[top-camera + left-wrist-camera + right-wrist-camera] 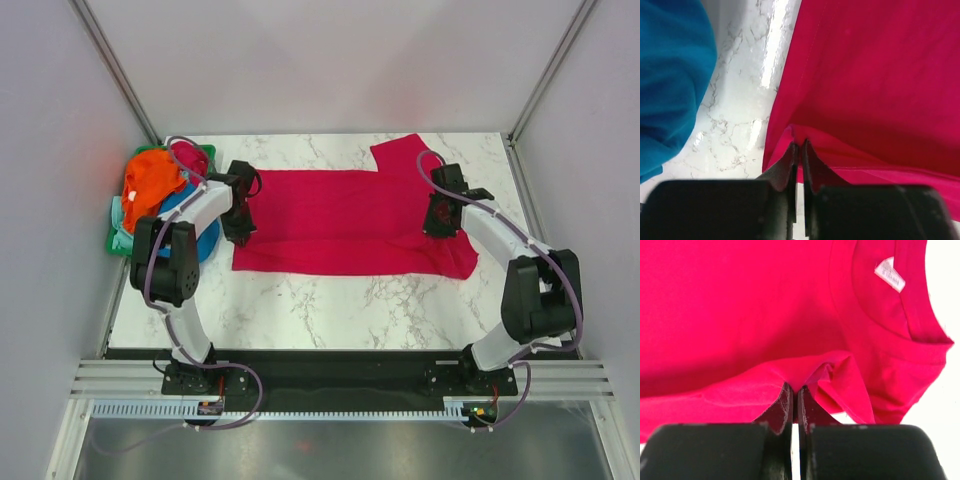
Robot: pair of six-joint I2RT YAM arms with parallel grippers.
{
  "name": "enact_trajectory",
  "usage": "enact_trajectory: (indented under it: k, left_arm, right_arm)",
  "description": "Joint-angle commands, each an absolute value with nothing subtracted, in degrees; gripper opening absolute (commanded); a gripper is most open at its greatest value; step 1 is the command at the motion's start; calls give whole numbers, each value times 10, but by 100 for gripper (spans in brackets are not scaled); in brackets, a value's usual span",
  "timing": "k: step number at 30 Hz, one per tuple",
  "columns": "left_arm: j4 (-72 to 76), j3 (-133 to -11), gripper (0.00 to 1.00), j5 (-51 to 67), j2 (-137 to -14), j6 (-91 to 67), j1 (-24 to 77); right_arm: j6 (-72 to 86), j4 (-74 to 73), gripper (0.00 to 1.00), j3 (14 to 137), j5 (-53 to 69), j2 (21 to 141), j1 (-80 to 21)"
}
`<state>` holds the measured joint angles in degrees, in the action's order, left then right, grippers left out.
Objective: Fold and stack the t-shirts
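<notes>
The magenta-red t-shirt [345, 215] lies spread across the marble table, its near edge folded over. My left gripper [241, 232] is shut on the shirt's left edge; the left wrist view shows the cloth [875, 90] pinched between the tips [799, 145]. My right gripper [438, 222] is shut on the shirt's right side near the collar; the right wrist view shows a raised fold [805, 370] pinched at the tips [795, 389], with a white label [889, 274] inside the neck. The orange [152, 183], blue [190, 215] and pale mint [119, 232] shirts are piled at the left.
A green plastic basket [205, 152] sits at the far left behind the piled shirts. The blue shirt [670, 80] lies close to my left gripper. Grey walls enclose the table on three sides. Bare marble [330, 310] shows in front of the red shirt.
</notes>
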<state>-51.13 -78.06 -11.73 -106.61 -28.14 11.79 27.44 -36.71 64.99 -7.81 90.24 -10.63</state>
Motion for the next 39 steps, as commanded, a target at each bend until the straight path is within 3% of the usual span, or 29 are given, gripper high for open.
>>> enact_trajectory:
  k: [1,3,4,5,7,8,10,17,21,28,39]
  left_arm:
    - [-519,-826,13,-127,-1090,-253,106]
    - [-526,-841,24,-124,-1097,-251,95]
    - [-530,-849,39,-124,-1101,-250,92]
    - [-533,-868,45,-129,-1102,-249,90]
    - [-554,-895,57,-141,-1100,-248,89]
    - [-561,-902,57,-149,-1096,-249,89]
    - [-566,-901,58,-150,-1071,-249,89]
    - [-556,-805,54,-142,-942,-211,108]
    - [-527,-712,52,-136,-866,-218,141]
    - [-463,-608,49,-137,-808,-219,174]
    - [-441,-580,46,-138,-808,-207,198]
  right_arm:
    - [263,-333,6,688,-74,936,-89]
    - [262,-330,28,717,-72,966,-80]
    - [259,-330,40,730,-69,977,-70]
    - [258,-330,51,763,-66,999,-63]
    - [251,-337,60,797,-54,1018,-48]
    - [247,-346,68,832,-52,1028,-43]
    - [238,-366,73,861,-58,1019,-40]
    - [236,-345,74,734,-20,895,-40]
    - [250,-306,68,649,37,861,-45]
    - [241,-294,50,628,10,913,-59]
    - [227,-293,47,652,-64,976,-59]
